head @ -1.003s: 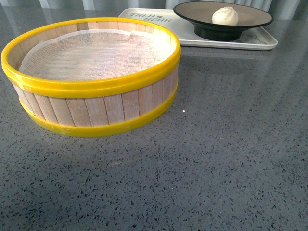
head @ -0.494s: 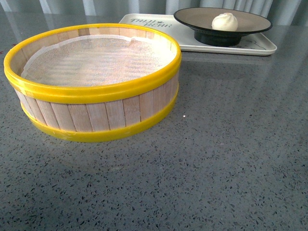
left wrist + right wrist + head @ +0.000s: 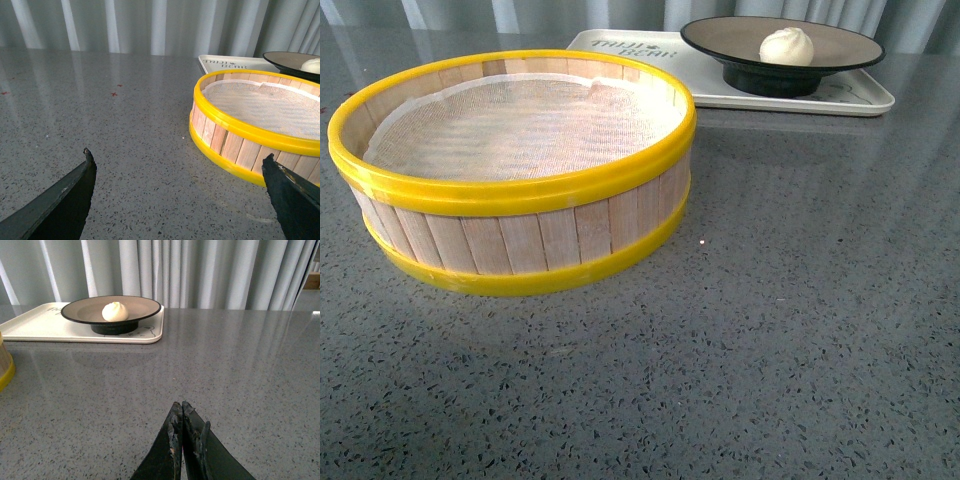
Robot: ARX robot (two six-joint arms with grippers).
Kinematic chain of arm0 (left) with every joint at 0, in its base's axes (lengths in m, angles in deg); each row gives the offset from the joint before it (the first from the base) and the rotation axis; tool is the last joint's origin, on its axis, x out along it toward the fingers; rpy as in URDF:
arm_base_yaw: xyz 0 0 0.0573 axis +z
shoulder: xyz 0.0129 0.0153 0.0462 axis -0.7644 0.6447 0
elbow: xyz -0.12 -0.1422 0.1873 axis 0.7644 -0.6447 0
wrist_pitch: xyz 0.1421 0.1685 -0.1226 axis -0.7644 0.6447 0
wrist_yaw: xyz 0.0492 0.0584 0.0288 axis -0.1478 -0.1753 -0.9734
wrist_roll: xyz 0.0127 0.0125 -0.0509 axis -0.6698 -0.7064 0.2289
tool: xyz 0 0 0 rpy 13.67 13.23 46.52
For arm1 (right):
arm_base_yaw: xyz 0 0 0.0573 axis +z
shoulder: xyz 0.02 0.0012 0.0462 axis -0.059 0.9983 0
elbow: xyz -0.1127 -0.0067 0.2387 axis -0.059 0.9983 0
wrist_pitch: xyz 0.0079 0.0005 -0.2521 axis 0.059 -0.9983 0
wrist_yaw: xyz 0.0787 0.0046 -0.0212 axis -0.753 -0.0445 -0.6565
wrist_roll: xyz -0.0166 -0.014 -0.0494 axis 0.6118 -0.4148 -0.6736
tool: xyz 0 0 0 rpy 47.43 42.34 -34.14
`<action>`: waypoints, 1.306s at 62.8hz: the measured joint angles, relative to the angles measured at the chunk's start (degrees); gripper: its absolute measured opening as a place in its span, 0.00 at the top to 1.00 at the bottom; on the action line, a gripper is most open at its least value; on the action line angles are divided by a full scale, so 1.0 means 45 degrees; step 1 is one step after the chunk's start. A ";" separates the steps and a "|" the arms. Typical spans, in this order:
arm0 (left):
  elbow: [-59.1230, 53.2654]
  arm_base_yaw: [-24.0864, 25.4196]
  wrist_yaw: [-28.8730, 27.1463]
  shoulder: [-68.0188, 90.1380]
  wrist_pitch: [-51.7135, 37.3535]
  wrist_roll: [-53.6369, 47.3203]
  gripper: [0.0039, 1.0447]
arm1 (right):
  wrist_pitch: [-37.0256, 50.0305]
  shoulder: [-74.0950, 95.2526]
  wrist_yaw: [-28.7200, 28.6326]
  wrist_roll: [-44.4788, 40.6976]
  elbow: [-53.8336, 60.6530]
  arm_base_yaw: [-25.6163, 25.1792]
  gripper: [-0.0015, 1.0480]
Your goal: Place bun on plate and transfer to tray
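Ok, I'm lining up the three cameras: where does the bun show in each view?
Front view: the bun sits on the plate, top right.
Left wrist view: only a sliver of it shows at the right edge, on the plate.
Right wrist view: upper left, at the plate's middle.
Shared landmark: the tray under the plate.

On the table (image 3: pixel 800 330), the steamer basket (image 3: pixel 515 170) stands nearest the robot, to the left. Behind it and to the right, at the far edge, lies the tray (image 3: pixel 720 85). The plate (image 3: pixel 782 50) stands on the right part of the tray, and the bun (image 3: pixel 787 46) sits in the plate near its middle. A cloth (image 3: pixel 520 125) lies inside the basket. Curtains (image 3: pixel 200 270) hang behind the table
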 joint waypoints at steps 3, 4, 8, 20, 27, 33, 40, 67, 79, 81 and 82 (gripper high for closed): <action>0.0005 0.0000 -0.0005 0.0000 0.0000 0.0000 0.06 | -0.0170 -0.0189 0.0000 -0.0005 0.0063 0.0000 0.98; 0.0005 0.0000 0.0000 0.0000 0.0000 0.0000 0.06 | -0.0219 -0.0272 0.0010 0.0000 0.0063 0.0005 0.98; 0.0000 0.0000 0.0000 0.0000 0.0000 0.0000 0.06 | -0.0457 -0.0525 0.0000 -0.0005 0.0063 0.0005 0.98; 0.0005 0.0000 0.0000 0.0000 0.0000 0.0000 0.06 | -0.1263 -0.1389 0.0000 0.0000 0.0063 0.0010 0.98; 0.0000 0.0000 0.0000 0.0000 0.0000 0.0000 0.06 | -0.1763 -0.1855 0.0000 -0.0005 0.0063 0.0010 0.98; 0.0000 0.0000 0.0000 0.0000 0.0000 0.0000 0.06 | -0.2108 -0.2220 0.0000 -0.0005 0.0063 0.0010 0.98; 0.0000 0.0000 0.0000 0.0000 0.0000 0.0000 0.06 | -0.2399 -0.2506 0.0000 -0.0005 0.0063 0.0010 0.98; 0.0005 0.0000 0.0000 0.0000 0.0000 0.0000 0.06 | -0.4687 -0.4721 -0.0005 -0.0024 0.0053 0.0010 0.95; 0.0005 0.0000 0.0000 0.0000 0.0000 0.0000 0.06 | -0.4697 -0.4721 0.0000 -0.0024 0.0053 0.0010 0.61; 0.0005 0.0000 0.0000 0.0000 0.0000 0.0000 0.06 | -0.4697 -0.4726 -0.0005 -0.0024 0.0053 0.0010 0.56; 0.0005 0.0000 0.0000 0.0000 0.0000 0.0000 0.06 | -0.4697 -0.4726 -0.0005 -0.0024 0.0053 0.0010 0.53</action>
